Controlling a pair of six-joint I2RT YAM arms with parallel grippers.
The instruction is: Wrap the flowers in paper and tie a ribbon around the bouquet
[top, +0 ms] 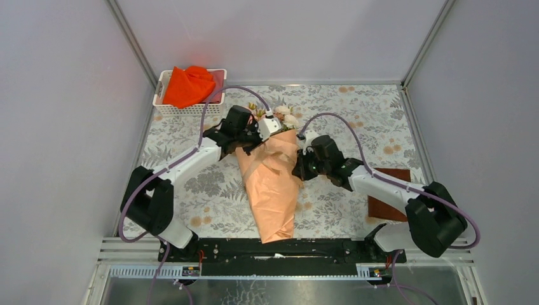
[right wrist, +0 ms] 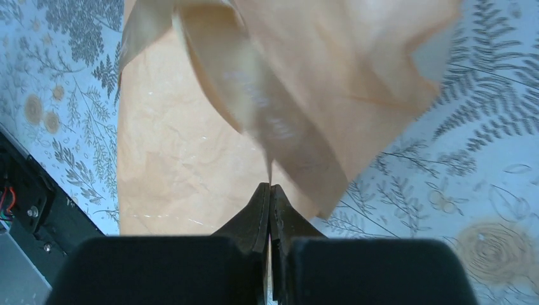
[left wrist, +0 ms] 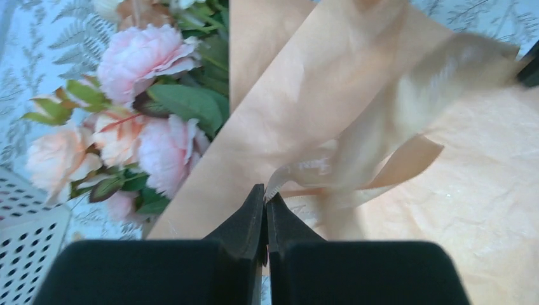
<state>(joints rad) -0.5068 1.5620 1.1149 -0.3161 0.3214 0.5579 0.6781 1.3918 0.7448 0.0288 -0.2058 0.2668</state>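
The bouquet (top: 273, 184) lies on the mat as a long cone of peach-orange paper (left wrist: 483, 190), narrow end toward the arm bases. Pink, peach and cream flowers (left wrist: 146, 57) with green leaves stick out of its far end (top: 286, 117). A tan ribbon (left wrist: 407, 108) runs loosely over the paper. My left gripper (left wrist: 266, 194) is shut on one end of it, at the cone's upper left (top: 257, 145). My right gripper (right wrist: 270, 187) is shut on a blurred stretch of ribbon (right wrist: 254, 101) at the cone's right side (top: 297, 166).
A white perforated basket (top: 166, 107) with a bright orange-red cloth (top: 189, 86) stands at the back left; its corner shows in the left wrist view (left wrist: 25, 254). A dark red-brown pad (top: 388, 197) lies at the right. The grey leaf-patterned mat (top: 191, 184) covers the table.
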